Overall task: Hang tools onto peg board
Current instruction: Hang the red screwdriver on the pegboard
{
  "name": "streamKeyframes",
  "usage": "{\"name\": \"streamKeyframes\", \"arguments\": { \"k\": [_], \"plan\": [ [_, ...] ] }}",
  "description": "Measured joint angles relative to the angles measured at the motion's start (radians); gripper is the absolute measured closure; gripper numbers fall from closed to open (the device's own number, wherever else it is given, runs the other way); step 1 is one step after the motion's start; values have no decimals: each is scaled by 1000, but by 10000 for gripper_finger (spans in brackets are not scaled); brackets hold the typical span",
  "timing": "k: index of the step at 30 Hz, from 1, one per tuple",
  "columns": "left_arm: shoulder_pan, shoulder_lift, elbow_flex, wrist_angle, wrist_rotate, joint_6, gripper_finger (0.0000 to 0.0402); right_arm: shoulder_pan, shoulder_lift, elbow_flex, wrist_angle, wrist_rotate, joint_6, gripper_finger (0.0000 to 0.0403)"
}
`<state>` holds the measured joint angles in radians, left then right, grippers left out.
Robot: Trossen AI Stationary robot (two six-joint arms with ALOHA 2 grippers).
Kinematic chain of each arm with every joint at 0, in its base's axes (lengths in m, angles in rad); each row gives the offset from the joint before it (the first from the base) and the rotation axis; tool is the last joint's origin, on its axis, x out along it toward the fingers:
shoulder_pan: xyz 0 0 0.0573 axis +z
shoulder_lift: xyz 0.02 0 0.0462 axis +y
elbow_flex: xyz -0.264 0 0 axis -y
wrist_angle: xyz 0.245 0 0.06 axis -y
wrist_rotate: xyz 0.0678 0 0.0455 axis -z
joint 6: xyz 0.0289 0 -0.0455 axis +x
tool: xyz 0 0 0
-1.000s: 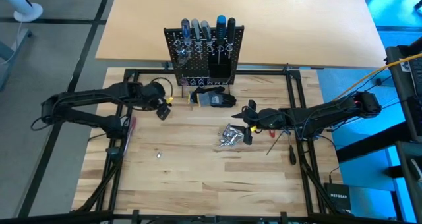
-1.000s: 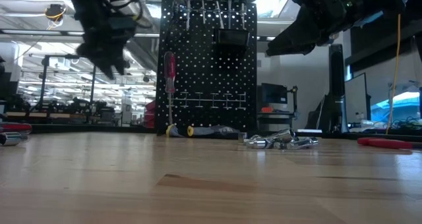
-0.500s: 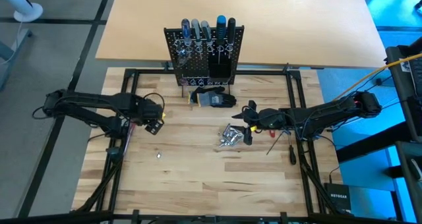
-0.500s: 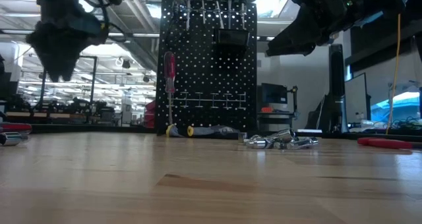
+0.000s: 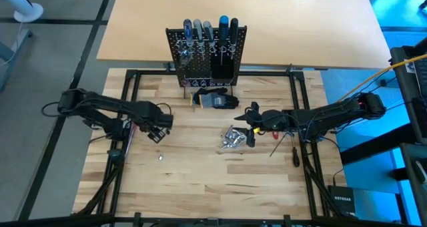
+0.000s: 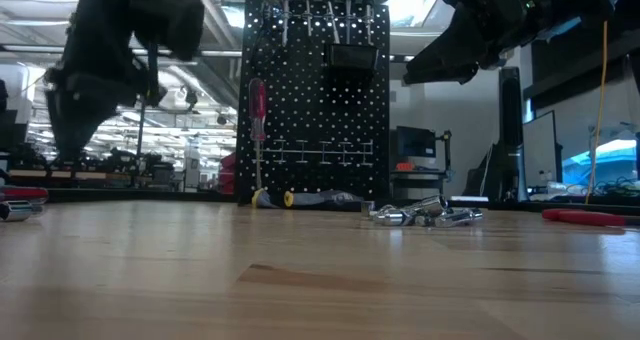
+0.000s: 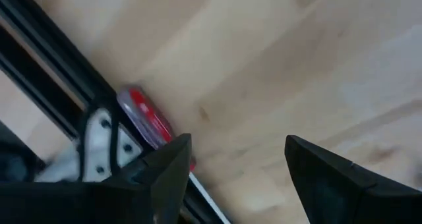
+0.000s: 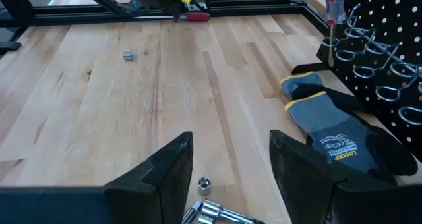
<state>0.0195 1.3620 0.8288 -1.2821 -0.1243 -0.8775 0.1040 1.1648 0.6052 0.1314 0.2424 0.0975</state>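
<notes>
Workshop: wooden bench (image 5: 200, 167), peg board (image 5: 206, 53)

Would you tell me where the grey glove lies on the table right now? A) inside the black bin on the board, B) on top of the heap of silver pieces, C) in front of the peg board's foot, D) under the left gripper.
C: in the high view the glove lies flat on the table just in front of the peg board, apart from the silver pieces.

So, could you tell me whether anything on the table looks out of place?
Yes: a grey glove lies crumpled at the foot of the peg board, and one small silver socket sits alone, apart from the silver pile.
</notes>
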Motion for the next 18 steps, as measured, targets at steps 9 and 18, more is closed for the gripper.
{"name": "streamKeyframes", "arguments": {
  "k": [9,18],
  "plan": [
    [101,49,-131,77,168,113,166,0,0,0,1,-1,1,205],
    [172,150,-140,89,147,230,166,0,0,0,1,-1,1,205]
  ]
}}
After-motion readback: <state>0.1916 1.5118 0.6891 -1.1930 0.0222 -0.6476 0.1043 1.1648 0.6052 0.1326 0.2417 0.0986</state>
